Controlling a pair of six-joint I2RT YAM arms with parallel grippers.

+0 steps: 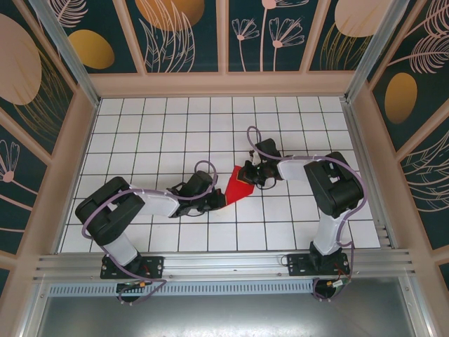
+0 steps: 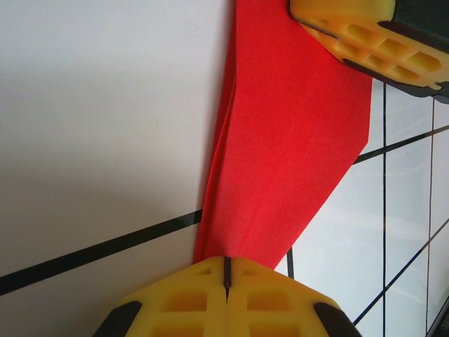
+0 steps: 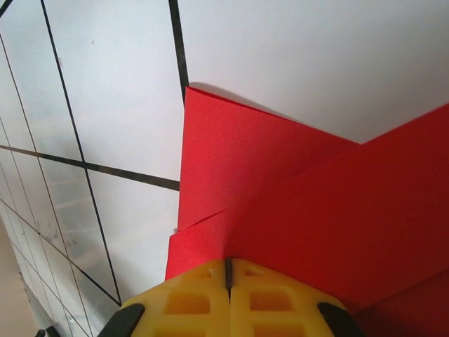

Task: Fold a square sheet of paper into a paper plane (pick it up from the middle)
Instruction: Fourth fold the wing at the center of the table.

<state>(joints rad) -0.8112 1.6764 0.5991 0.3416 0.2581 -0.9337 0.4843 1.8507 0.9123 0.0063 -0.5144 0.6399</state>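
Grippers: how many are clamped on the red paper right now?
1. The left gripper pinches the red paper at its narrow end; the right gripper is shut but only presses on top of the opposite, wider end.

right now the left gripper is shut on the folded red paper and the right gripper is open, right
Not quite: the right gripper is shut too, its jaws pressed together on top of the red paper in the right wrist view. The left gripper is shut on the folded paper, as you said.
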